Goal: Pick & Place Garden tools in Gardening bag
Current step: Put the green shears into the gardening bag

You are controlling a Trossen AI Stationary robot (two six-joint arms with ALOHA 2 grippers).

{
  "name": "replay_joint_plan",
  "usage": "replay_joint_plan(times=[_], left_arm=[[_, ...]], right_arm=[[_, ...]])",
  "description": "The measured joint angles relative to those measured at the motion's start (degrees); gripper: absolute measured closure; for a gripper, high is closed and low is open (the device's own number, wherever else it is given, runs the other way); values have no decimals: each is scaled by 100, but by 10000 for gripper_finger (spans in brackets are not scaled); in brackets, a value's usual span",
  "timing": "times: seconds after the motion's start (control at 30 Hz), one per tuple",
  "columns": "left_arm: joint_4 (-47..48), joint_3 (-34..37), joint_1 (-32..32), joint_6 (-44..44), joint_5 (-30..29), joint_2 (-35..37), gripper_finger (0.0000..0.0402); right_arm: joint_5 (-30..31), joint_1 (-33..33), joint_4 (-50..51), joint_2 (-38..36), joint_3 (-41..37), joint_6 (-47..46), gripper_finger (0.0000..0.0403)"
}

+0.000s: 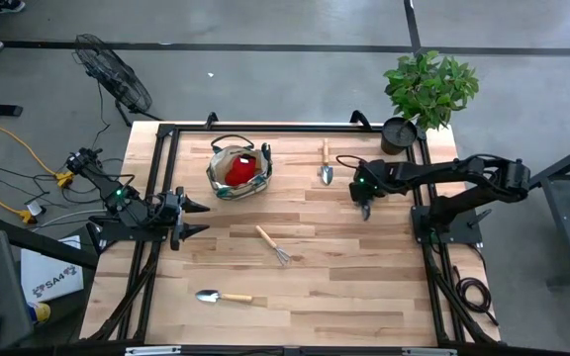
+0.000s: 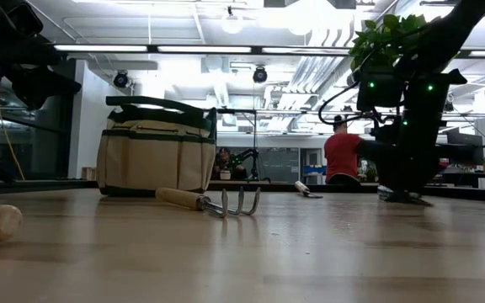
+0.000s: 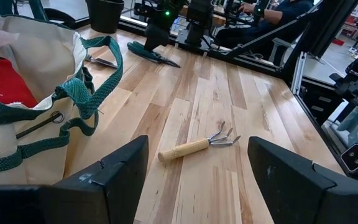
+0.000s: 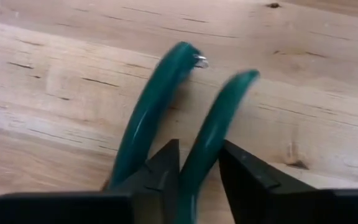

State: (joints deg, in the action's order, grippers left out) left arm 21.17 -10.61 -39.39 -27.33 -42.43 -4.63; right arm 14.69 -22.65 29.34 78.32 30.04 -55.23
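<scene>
The pruning shears point(image 4: 166, 106), with two dark green handles, lie flat on the table near its right edge. My right gripper point(image 4: 199, 174) comes down on them from above and is closing on one handle. The beige gardening bag point(image 1: 237, 170) stands at the far left-centre with something red inside. A hand rake point(image 1: 273, 245) lies mid-table. One trowel point(image 1: 327, 163) lies at the far side, another point(image 1: 221, 296) near the front. My left gripper point(image 1: 198, 218) waits open at the left, beside the bag. My right gripper is closing on one of the shears' two green handles point(image 4: 205, 146) with its two fingers. One finger point(image 4: 166, 165) stands in the gap between the two handles, the other point(image 4: 241, 177) outside. The fingers point steeply down and lie across the handle. The shears rest on the table.
A potted green plant point(image 1: 428, 87) in a black pot point(image 1: 399, 133) stands at the far right corner, just beyond my right arm. A person in a red top point(image 2: 342, 156) sits in the room behind the table. Bare wood lies between the rake and the shears.
</scene>
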Motion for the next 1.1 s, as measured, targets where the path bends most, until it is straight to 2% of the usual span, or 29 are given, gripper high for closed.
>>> replay_joint_plan(times=[0.33,0.67,1.1], left_arm=[[-2,-1,0,0,1,0,132],[-2,0,1,0,1,-1,132],[-114,0,1,-2,-67,0,132]], right_arm=[[-23,102,-230,4,-21,560,364],[212,614,-1089,24,-33,940,365],[332,1214,-3287,20,-26,2095,365]])
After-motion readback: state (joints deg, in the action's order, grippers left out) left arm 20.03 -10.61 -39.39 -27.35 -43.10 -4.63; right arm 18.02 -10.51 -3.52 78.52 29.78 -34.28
